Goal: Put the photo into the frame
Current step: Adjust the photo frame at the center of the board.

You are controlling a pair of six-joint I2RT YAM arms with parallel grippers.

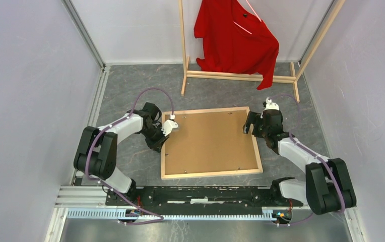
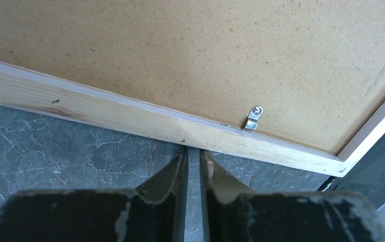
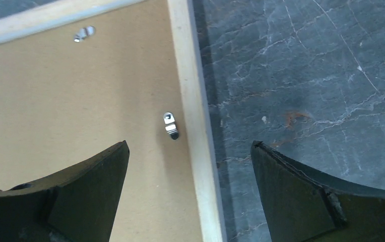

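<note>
lying face-down, the frame (image 1: 210,174) holds a backing board (image 1: 210,141); left tool (image 2: 194,152) barely parted, right tool (image 3: 190,145) gaping.

A frame (image 1: 210,173) lies flat at the middle of the table (image 1: 130,91), back side up, with a backing board (image 1: 208,141) set in it. The left gripper (image 2: 194,156) sits just outside the frame's left edge, around the middle of it. The right gripper (image 1: 248,126) straddles the right edge. Behind the frame stands a clothes rack (image 1: 241,76) with a shirt (image 1: 236,40) hanging on it.
</note>
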